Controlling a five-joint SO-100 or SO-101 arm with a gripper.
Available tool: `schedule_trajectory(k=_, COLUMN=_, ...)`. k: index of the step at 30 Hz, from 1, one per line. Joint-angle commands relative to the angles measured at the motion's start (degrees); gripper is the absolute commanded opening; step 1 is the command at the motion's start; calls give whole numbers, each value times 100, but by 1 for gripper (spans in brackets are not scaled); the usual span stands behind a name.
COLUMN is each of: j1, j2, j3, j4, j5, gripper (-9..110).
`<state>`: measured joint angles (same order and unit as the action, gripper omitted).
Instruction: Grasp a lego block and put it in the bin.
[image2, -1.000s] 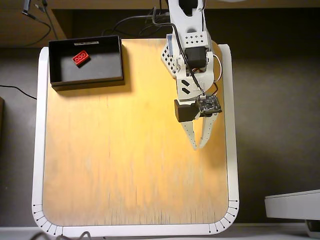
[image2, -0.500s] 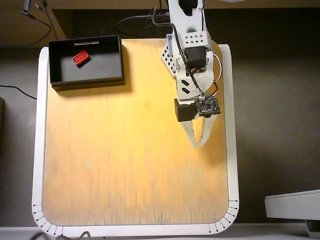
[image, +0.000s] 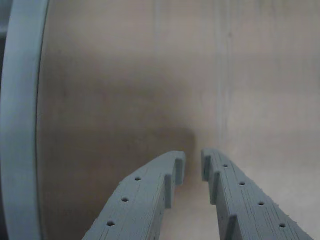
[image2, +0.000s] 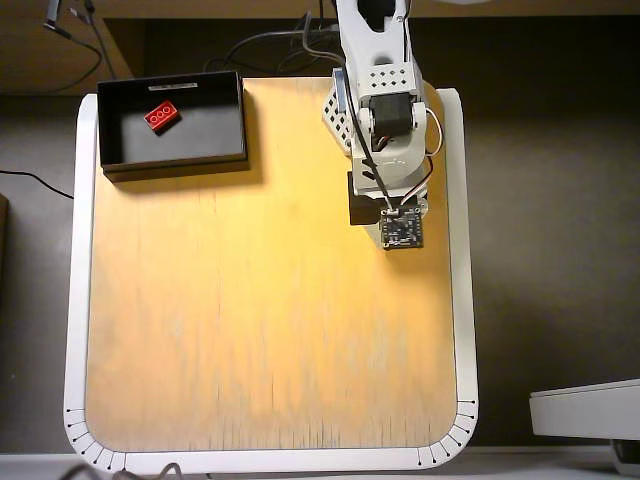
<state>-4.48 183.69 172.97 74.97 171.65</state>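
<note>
The red lego block (image2: 161, 116) lies inside the black bin (image2: 215, 128) at the table's top left corner in the overhead view. The arm (image2: 385, 120) is folded at the top right, far from the bin, and hides the gripper there. In the wrist view my gripper (image: 193, 162) hangs over bare wood, its grey fingers (image: 150, 195) nearly together with only a narrow gap and nothing between them. Block and bin are out of the wrist view.
The wooden table top (image2: 270, 320) has a white rim (image2: 465, 300), which also shows at the left edge of the wrist view (image: 20, 125). Cables (image2: 270, 45) run behind the table. A white object (image2: 590, 408) sits off the table at lower right.
</note>
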Motion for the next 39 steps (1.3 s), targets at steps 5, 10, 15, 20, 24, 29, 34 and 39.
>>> schedule_trajectory(k=5, j1=18, j2=527, j3=896, j4=97, j5=-343, gripper=1)
schedule_trajectory(k=10, j1=18, j2=527, j3=896, j4=97, j5=-360, gripper=1)
schedule_trajectory(k=15, j1=18, j2=536, j3=896, j4=97, j5=-360, gripper=1)
schedule_trajectory(k=20, j1=18, j2=536, j3=896, j4=97, j5=431, gripper=1)
schedule_trajectory(k=24, j1=18, j2=536, j3=896, j4=97, j5=378, gripper=1)
schedule_trajectory(k=29, j1=-97, j2=536, j3=896, j4=97, j5=-167, gripper=1)
schedule_trajectory(k=34, j1=-114, j2=536, j3=896, j4=97, j5=-167, gripper=1)
schedule_trajectory(k=39, j1=-114, j2=536, j3=896, j4=97, j5=-167, gripper=1)
